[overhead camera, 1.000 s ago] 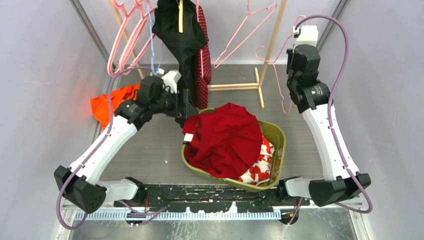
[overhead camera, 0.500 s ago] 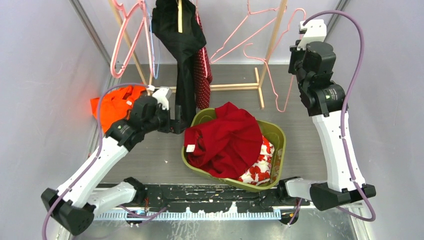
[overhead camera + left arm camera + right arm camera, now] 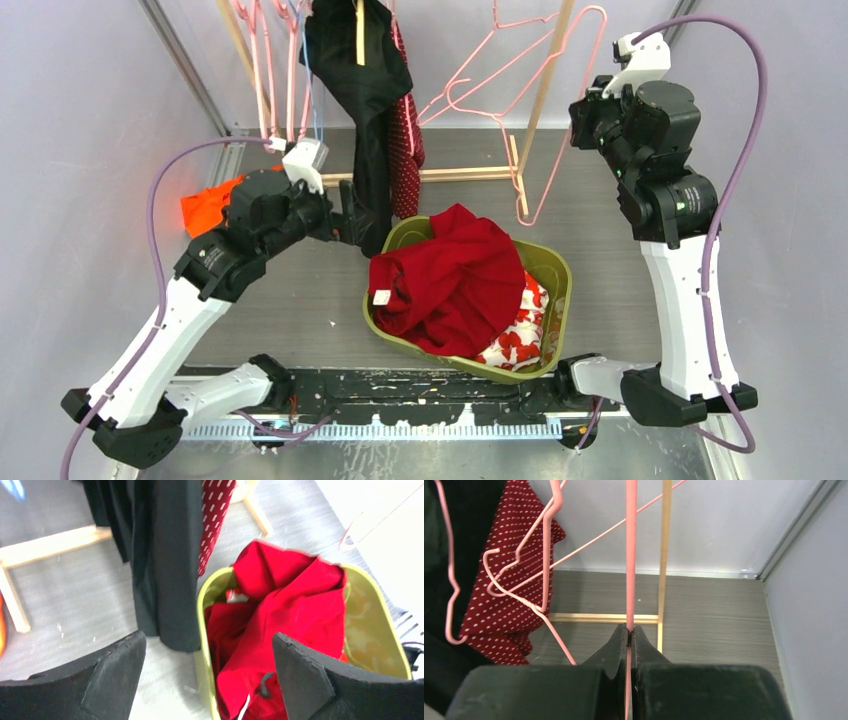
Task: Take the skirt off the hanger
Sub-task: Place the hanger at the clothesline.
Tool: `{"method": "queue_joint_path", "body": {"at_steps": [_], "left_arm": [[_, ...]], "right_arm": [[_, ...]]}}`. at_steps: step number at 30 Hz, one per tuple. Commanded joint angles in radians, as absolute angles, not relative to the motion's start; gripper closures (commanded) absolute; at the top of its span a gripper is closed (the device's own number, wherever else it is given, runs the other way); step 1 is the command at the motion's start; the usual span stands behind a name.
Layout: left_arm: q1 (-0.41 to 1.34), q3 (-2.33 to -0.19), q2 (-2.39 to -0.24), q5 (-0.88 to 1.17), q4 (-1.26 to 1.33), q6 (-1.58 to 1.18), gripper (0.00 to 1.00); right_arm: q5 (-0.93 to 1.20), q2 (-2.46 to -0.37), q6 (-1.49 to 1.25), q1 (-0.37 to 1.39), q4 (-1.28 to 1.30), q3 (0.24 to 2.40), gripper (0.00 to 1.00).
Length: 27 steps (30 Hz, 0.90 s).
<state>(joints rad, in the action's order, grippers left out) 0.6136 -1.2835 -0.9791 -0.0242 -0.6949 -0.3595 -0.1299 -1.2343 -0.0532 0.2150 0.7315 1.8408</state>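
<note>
Crumpled red fabric skirt (image 3: 450, 280) lies in the olive-green plastic basket (image 3: 558, 285), apparently free. The left gripper (image 3: 207, 647) gapes wide beside it; the right gripper (image 3: 629, 630) pinches the thin pink wire hanger (image 3: 630, 555), best lifted clear gently.

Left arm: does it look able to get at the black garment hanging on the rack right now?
Probably yes. The left gripper is open right beside the lower part of the black garment, with nothing between them; the basket lies off to the side.
</note>
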Motion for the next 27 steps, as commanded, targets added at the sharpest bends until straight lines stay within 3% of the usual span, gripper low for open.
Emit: {"method": "queue_joint_path", "body": {"at_steps": [1,17,27], "left_arm": [[0.652,-1.399,-1.043,-0.022,-0.613,-0.305,0.04],[0.737,-1.626,-1.362,0.052,-0.369,-0.227,0.04],[0.748,-1.624,-1.373,0.139,-0.221,-0.3,0.0]], "right_arm": [[-0.043,-1.201,-0.119,0.22,0.723,1.877,0.99],[0.162,-1.26,-0.419,0.22,0.555,1.974,0.99],[0.203,-1.288,-0.528,0.219,0.442,1.928,0.99]]}}
